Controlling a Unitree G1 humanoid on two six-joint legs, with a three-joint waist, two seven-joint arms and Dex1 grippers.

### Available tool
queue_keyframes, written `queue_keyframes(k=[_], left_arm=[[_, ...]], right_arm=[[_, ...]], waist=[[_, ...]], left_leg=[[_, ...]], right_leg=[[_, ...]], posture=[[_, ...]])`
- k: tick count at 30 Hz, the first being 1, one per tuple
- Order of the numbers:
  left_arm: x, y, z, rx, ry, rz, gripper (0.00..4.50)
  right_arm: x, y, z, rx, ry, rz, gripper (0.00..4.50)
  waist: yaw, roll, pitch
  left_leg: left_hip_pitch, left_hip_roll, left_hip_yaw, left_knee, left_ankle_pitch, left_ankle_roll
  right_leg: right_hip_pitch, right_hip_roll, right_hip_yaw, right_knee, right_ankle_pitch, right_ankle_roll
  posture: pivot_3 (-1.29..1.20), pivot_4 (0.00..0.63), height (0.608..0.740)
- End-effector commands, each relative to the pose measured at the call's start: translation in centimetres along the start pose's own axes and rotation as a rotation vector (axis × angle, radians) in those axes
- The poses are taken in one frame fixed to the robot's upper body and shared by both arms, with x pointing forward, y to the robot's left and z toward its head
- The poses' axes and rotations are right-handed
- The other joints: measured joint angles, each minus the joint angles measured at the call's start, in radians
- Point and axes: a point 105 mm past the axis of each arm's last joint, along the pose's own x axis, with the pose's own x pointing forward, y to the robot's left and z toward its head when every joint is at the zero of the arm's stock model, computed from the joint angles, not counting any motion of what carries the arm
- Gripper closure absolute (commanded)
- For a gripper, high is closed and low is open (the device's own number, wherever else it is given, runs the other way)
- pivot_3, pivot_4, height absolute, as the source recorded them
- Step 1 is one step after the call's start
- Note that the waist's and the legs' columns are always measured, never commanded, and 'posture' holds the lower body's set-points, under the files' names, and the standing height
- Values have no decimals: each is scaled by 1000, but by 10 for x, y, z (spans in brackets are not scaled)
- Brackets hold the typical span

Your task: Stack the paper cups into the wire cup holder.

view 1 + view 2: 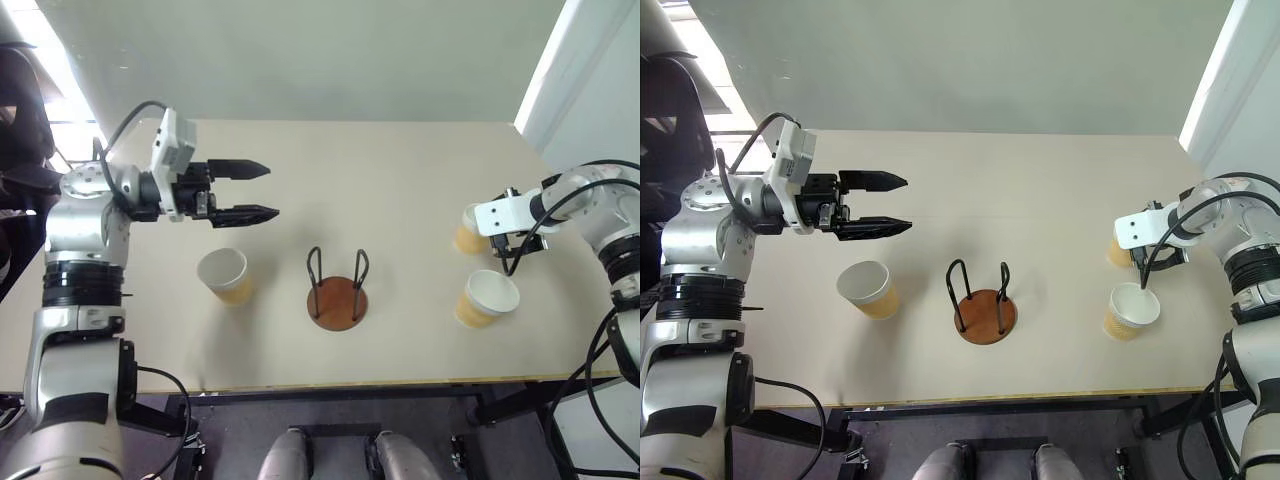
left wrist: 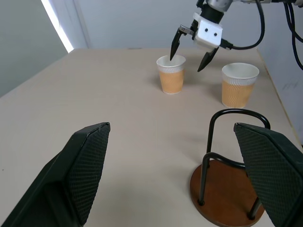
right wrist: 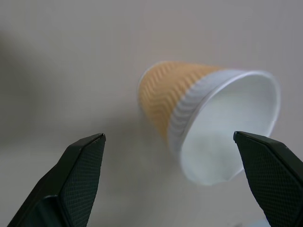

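Three tan-orange paper cups stand upright on the beige table (image 1: pixel 400 170). One cup (image 1: pixel 225 275) is left of the wire cup holder (image 1: pixel 337 300), whose brown disc base carries dark wire loops and holds nothing. Two cups are on the right, a near one (image 1: pixel 487 298) and a farther one (image 1: pixel 466 234). My right gripper (image 2: pixel 189 56) hangs open and points down over the farther cup (image 2: pixel 171 75), its fingers straddling the rim without touching. That cup (image 3: pixel 189 113) lies between the open fingers in the right wrist view. My left gripper (image 1: pixel 272 191) is open and empty, held level above the table behind the left cup.
The table's front edge (image 1: pixel 400 383) runs close to me. A white wall panel (image 1: pixel 590 80) rises past the table's right end. A dark object (image 1: pixel 665 110) stands off the table's left end.
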Motion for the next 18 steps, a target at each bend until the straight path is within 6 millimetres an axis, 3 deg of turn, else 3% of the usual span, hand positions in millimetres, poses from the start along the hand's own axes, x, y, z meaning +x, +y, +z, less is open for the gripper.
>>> queue_keyframes(k=[1,4,7,16,18], left_arm=[[2,0,21,64,-23,-4,0],[-1,1,20,63,-22,-1,0],[-7,2,14,55,-20,4,0],[-13,6,-1,66,-19,15,0],[-13,7,-3,67,-12,2,0]], right_arm=[[-7,-13,-3,-23,29,-51,19],[-5,-15,-5,-32,47,-54,19],[-3,-17,-4,-44,55,-56,625],[-11,-19,3,-61,18,-31,3919],[-17,-20,6,-78,-1,-22,4481]], waist=[[0,0,0],[0,0,0],[0,0,0],[0,0,0],[0,0,0]], left_leg=[[0,0,0,0,0,0],[0,0,0,0,0,0],[0,0,0,0,0,0],[0,0,-1,-1,-1,-1],[0,0,0,-1,-1,-1]], right_leg=[[0,0,0,0,0,0],[0,0,0,0,0,0],[0,0,0,0,0,0],[0,0,0,-1,0,-1],[0,0,0,-1,-1,-1]], posture=[[0,150,740],[0,150,740],[0,150,740],[0,150,740],[0,150,740]])
